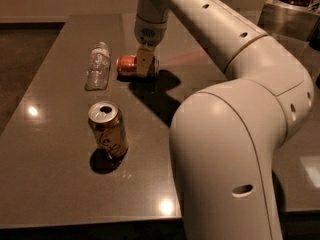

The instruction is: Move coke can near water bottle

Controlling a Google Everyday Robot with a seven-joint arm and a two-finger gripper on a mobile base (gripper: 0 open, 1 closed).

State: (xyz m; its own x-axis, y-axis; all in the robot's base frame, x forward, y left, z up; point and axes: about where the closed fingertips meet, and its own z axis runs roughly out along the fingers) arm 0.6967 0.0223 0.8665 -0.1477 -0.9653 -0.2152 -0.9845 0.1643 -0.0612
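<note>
The coke can point(127, 64) is red-orange and lies on its side on the grey table point(60, 174), just right of the water bottle point(98, 66). The bottle is clear and crinkled with a white cap and lies flat, pointing away from the camera. My gripper point(144, 65) reaches down from above and its fingers point(144, 62) are open around the right part of the coke can, at table height. A small gap separates the can from the bottle.
A gold-brown can point(108, 135), opened at the top, stands upright nearer the front of the table. My large white arm point(235, 134) fills the right side. A metal container point(292, 9) with brown contents stands at the back right.
</note>
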